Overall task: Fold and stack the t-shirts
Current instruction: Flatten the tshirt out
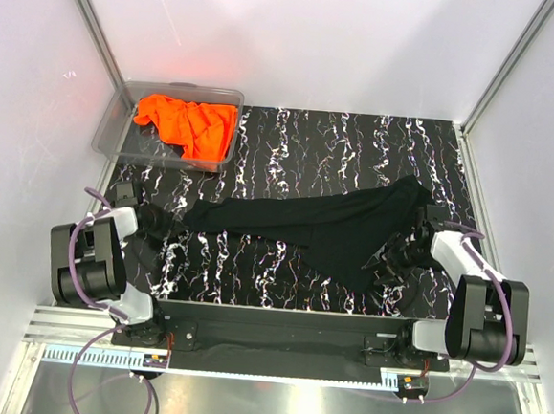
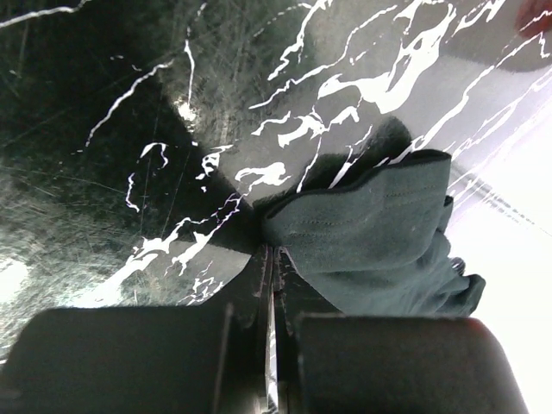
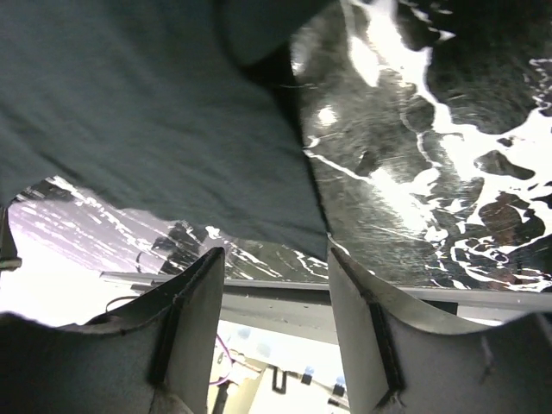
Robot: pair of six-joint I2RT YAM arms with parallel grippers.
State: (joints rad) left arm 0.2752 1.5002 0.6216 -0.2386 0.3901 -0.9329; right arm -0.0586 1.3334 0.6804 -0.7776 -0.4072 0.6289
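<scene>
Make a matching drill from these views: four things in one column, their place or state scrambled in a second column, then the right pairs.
1. black t-shirt
2. orange t-shirt
3. left gripper
4. right gripper

A. open, gripping nothing
B. lying in the clear plastic bin
C. shut on a bunched cloth end
D. stretched across the marbled table

Pairs: 1-D, 2-B, 3-C, 4-A

Likely a robot lab cell — white panels (image 1: 319, 38), aluminium framing (image 1: 92, 22), marbled mat (image 1: 359, 146)
</scene>
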